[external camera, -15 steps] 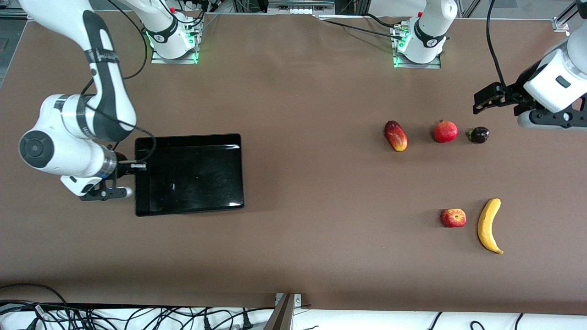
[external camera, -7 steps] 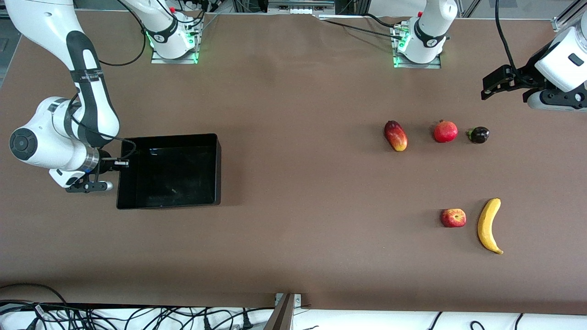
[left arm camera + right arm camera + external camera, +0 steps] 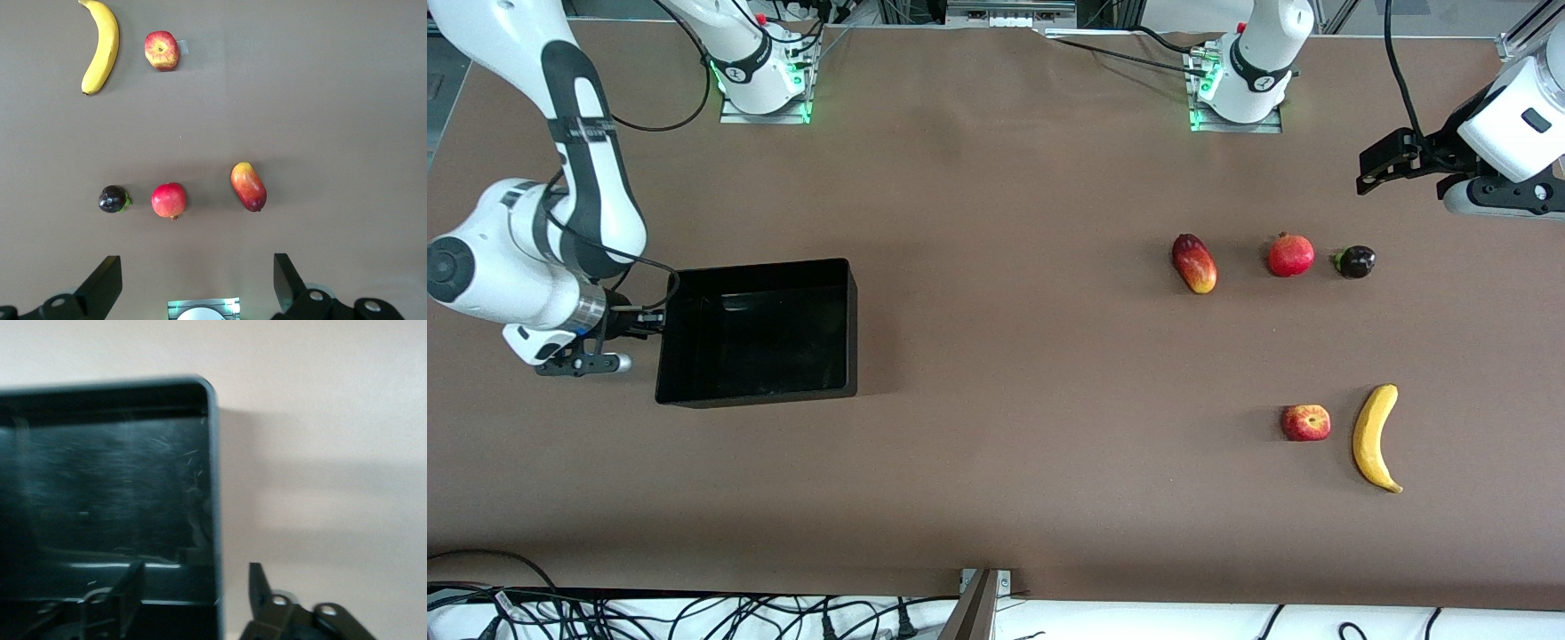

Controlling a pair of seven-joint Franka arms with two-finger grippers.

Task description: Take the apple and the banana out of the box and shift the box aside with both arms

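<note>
fingers (image 3: 257, 583) apparently straddling box (image 3: 756, 331) wall

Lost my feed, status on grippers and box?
Right gripper fingers straddle the black box wall. Left gripper open over the table's left-arm end. Apple, banana untouched; nothing blocking.

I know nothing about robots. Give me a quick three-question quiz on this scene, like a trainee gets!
1. True or false: the right gripper has its open jaws astride the wall of the box.
2. Fill in: the left gripper, open over its arm's end of the table, holds ___.
3. Beside the banana lies: A the apple; B the box; C nothing.
Key: 1 true; 2 nothing; 3 A.
</note>
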